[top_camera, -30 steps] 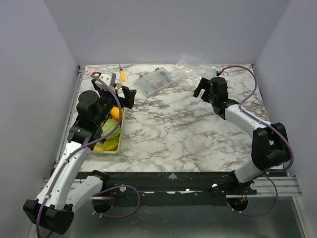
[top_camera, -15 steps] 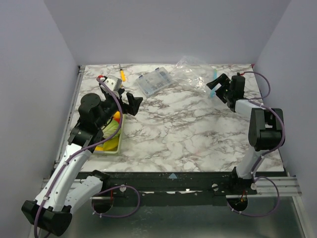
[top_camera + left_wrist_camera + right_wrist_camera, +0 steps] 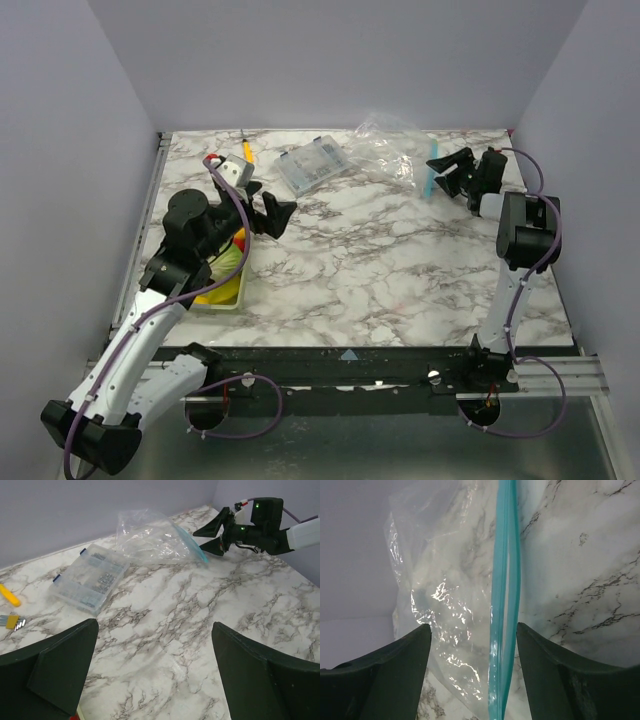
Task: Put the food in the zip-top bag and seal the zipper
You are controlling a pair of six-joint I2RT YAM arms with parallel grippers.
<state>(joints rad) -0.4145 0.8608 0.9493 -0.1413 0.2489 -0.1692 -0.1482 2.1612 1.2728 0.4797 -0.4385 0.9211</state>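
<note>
Food [image 3: 230,262] mostly hidden by L arm [image 3: 190,240]. R gripper [image 3: 437,174] apart astride zipper [image 3: 504,605], ungripped; L gripper [image 3: 154,625] wide, empty. Marble table [image 3: 380,270], lilac walls [image 3: 330,60].

Bare table [image 3: 380,270] centre; box [image 3: 312,166] beside bag [image 3: 385,150]

Left arm [image 3: 140,330]: rises from its base at near left, elbow bent high, wrist rolled in toward centre. Left tool [image 3: 272,212]: aims right and away, held above the bench [image 3: 350,270], jaws spread wide. In the left wrist view its fingers [image 3: 55,675] sit at the two bottom corners. Right arm [image 3: 510,300]: stands steeply off its base, folds sharply at the elbow, with a short reach to the far right side. Right tool [image 3: 441,172]: aims left, held low. Its fingers [image 3: 385,675] are apart, gap clearly visible in the right wrist view.
</note>
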